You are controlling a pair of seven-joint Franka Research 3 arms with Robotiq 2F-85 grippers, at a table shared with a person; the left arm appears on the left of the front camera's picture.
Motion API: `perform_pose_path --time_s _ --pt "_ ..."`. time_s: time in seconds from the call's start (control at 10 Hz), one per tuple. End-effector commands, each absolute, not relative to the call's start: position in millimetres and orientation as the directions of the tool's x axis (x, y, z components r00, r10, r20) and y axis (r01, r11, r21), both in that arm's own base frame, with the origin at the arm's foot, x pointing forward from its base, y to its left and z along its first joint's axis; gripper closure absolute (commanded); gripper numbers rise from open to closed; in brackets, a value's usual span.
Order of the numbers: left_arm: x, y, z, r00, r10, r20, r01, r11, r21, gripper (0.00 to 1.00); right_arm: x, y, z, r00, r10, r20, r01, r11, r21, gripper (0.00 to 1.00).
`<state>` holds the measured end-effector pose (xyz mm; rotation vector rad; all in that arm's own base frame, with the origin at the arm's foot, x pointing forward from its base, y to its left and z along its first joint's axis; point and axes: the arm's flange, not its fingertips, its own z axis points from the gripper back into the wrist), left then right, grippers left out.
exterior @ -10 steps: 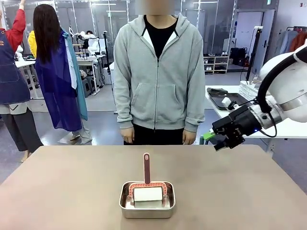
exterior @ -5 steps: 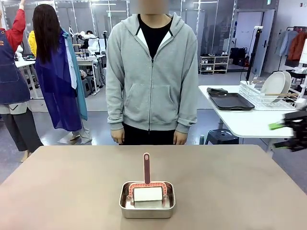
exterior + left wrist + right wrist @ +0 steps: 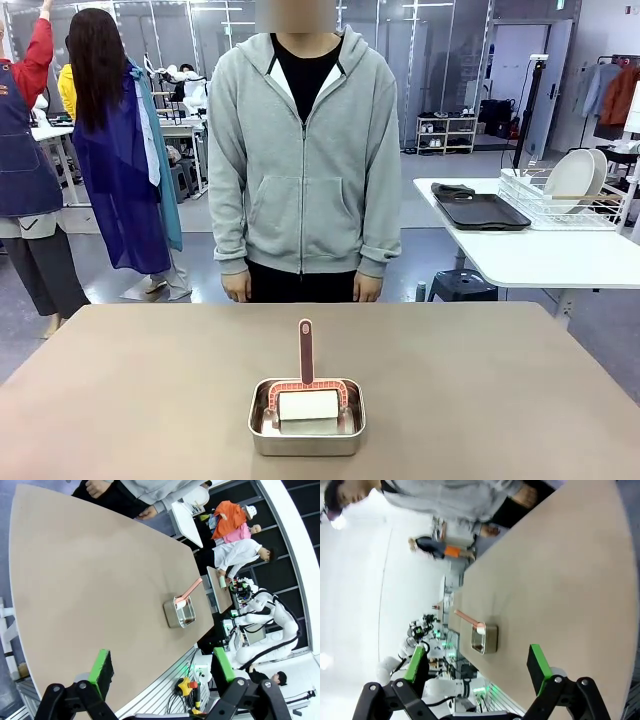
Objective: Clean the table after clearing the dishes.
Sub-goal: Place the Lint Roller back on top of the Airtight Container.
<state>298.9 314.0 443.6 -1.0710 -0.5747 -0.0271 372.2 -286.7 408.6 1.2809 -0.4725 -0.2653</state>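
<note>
a wide brown table (image 3: pixel 480 380) fills the front view, bare except for a small steel pan (image 3: pixel 307 420) sitting near the robot's edge, close to the middle. inside the pan lies a white block, perhaps a sponge or roller (image 3: pixel 307 405), ringed by a reddish frame, and a slim reddish handle (image 3: pixel 305 350) rises out of it, its long axis pointing away across the table toward the person (image 3: pixel 302 160) standing at the far side with arms down. on a white side table (image 3: pixel 540 258) to the right, a dark tray (image 3: pixel 480 212) and white plates (image 3: pixel 575 178) in a wire rack (image 3: pixel 520 190) suggest the dishes are already cleared. the left gripper (image 3: pixel 161 669) hovers off the table's edge with jaws spread wide and empty; the right gripper (image 3: pixel 479 666) does the same. each wrist view shows the pan well ahead of its fingers, so neither arm looks clearly nearer. the likely next move is reaching for that handle.
</note>
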Motion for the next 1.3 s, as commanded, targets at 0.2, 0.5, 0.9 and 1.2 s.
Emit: perform_pose_path --time_s 0.2,0.5,0.9,1.2 --pt "294.1 315.2 446.9 0.855 0.242 0.459 0.294 0.501 -0.814 0.00 372.2 -286.7 408.6 0.875 -0.445 0.190 -0.069 0.274 0.959 0.00" --pt "294.1 315.2 446.9 0.855 0.242 0.459 0.294 0.501 -0.814 0.00 372.2 -286.7 408.6 0.875 -0.445 0.190 -0.069 0.274 0.959 0.00" --pt "294.1 315.2 446.9 0.855 0.242 0.459 0.294 0.501 -0.814 0.00 372.2 -286.7 408.6 0.875 -0.445 0.190 -0.069 0.274 0.959 0.00" --pt "294.1 315.2 446.9 0.855 0.242 0.459 0.294 0.501 -0.814 0.00 372.2 -286.7 408.6 0.875 -0.445 0.190 -0.069 0.274 0.959 0.00"
